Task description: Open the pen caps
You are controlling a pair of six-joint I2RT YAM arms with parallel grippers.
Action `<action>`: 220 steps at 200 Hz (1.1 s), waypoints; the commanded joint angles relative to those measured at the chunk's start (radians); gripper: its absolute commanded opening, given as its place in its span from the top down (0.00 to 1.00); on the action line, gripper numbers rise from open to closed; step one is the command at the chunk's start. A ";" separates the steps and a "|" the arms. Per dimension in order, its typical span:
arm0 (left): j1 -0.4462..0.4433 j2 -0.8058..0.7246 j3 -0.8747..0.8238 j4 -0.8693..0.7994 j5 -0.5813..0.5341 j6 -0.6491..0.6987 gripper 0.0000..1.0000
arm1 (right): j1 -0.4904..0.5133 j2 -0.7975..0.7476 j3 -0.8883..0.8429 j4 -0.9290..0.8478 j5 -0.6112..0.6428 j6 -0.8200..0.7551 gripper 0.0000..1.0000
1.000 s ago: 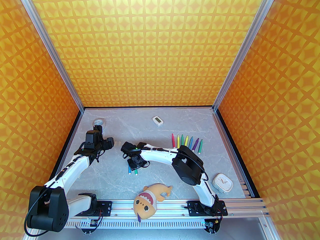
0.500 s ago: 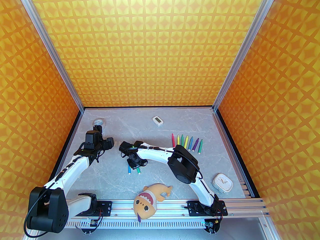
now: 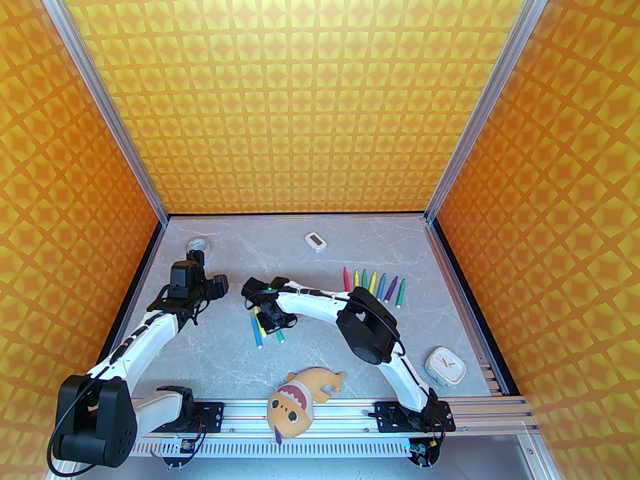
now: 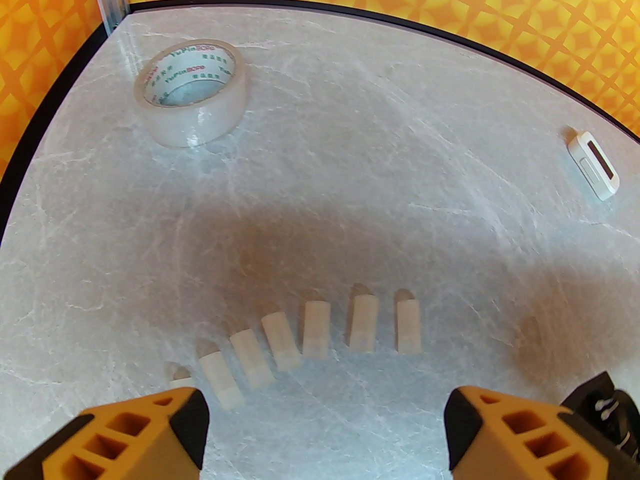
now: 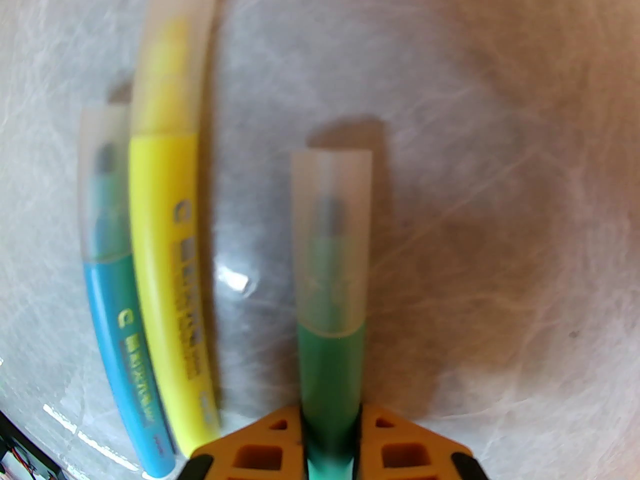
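Note:
My right gripper point(image 5: 330, 443) is shut on the barrel of a green pen point(image 5: 330, 368), whose pale translucent cap point(image 5: 331, 233) is still on and points away from the fingers. Beside it on the table lie a capped yellow pen point(image 5: 165, 228) and a capped blue pen point(image 5: 112, 293). From above, the right gripper point(image 3: 272, 319) sits mid-table over these pens point(image 3: 259, 333). Several loose pen caps point(image 4: 315, 328) lie in a curved row just ahead of my open, empty left gripper point(image 4: 325, 418). Several uncapped pens point(image 3: 372, 285) lie in a row at the right.
A roll of clear tape point(image 4: 192, 95) stands at the far left, just beyond the left gripper point(image 3: 196, 257). A small white timer point(image 3: 315, 241) lies at the back, a white clock point(image 3: 446, 365) at the near right, and a plush fish point(image 3: 295, 398) by the front rail.
The right gripper has closed on the green pen and drawn back slightly toward the far side, turning the pen. A yellow pen now shows beside the blue one. The left arm stayed still.

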 commanded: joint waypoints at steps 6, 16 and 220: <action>0.008 0.023 -0.004 0.031 0.112 0.016 0.18 | -0.048 -0.046 -0.081 0.049 0.062 -0.038 0.97; 0.009 0.031 -0.003 0.044 0.157 0.017 0.18 | -0.061 -0.077 -0.111 0.082 0.041 -0.047 0.99; -0.171 0.377 0.145 0.409 0.728 -0.269 0.30 | -0.202 -0.421 -0.414 0.483 -0.201 -0.165 1.00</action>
